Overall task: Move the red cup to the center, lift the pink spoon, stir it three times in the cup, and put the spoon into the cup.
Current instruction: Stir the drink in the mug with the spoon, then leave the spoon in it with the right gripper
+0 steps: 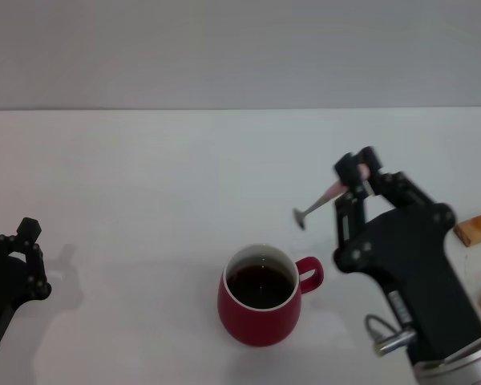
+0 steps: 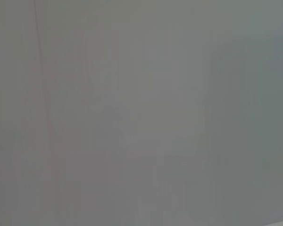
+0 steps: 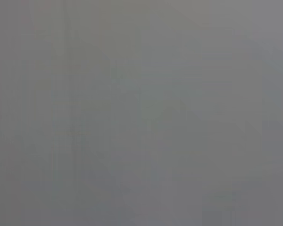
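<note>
Layout, head view. The red cup stands on the table, near its front edge and about midway across, handle pointing right. The pink spoon hangs above the table, behind and to the right of the cup, clamped in the right gripper. The left gripper sits far left. Two wooden blocks lie at the far right edge.

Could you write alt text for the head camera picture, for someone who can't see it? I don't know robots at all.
The robot's black right gripper holds a thin pale-pink spoon in the air, its bowl end tilted down, behind and to the right of a rounded dark-red ceramic mug of dark liquid on a white table. The black left gripper rests idle at the table's left edge.
</note>
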